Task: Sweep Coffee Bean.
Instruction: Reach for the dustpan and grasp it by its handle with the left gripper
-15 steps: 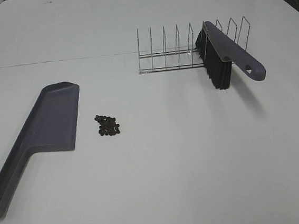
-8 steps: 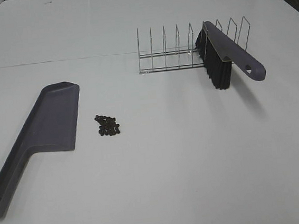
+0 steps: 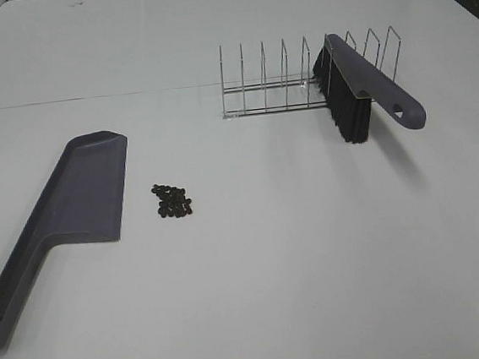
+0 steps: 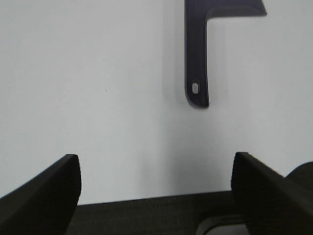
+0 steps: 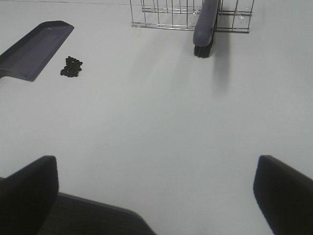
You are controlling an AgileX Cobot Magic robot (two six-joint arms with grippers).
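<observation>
High camera: a white table (image 3: 276, 295) holds a long-handled dark grey plastic dustpan (image 3: 80, 195) on the left. A small pile of tiny dark brown coffee beans (image 3: 173, 200) lies just beside the pan's right edge, not touching it. At the back right, a grey-handled brush with black bristles (image 3: 366, 82) leans in a silver wire rack (image 3: 265, 88).

Left wrist camera: the left gripper (image 4: 155, 166) is spread wide and empty, with the dustpan's handle ahead.

Right wrist camera: the right gripper (image 5: 155, 166) is also spread wide and empty, well apart from the beans.
</observation>
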